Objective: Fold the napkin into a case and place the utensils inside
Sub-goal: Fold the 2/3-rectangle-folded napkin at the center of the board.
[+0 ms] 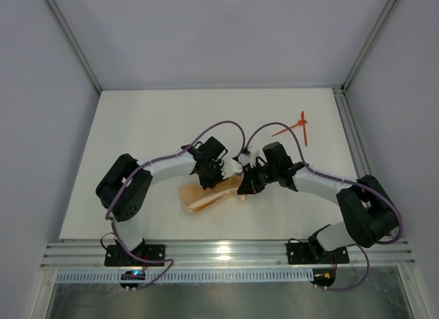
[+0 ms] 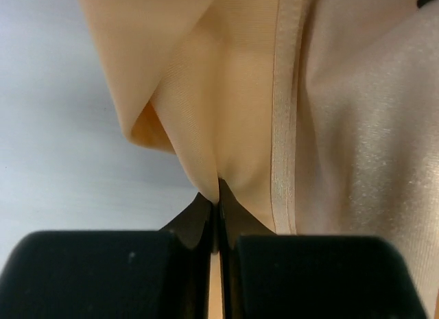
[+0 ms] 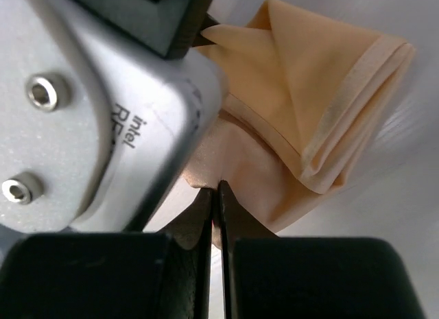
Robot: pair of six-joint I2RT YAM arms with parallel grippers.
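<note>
The peach-orange napkin [image 1: 206, 197] lies partly folded on the white table, between the two arms. My left gripper [image 1: 208, 180] is shut on a fold of the napkin [image 2: 226, 120], pinching the cloth between its tips. My right gripper [image 1: 245, 189] is shut on the napkin's right edge [image 3: 302, 106]; the cloth bunches in layers beyond its tips. The two orange-red utensils [image 1: 295, 128] lie crossed on the table at the far right, away from both grippers.
The left arm's silver camera housing [image 3: 103, 106] fills the left of the right wrist view, close to my right fingers. A metal rail [image 1: 351, 137] runs along the table's right edge. White walls stand at the back and sides.
</note>
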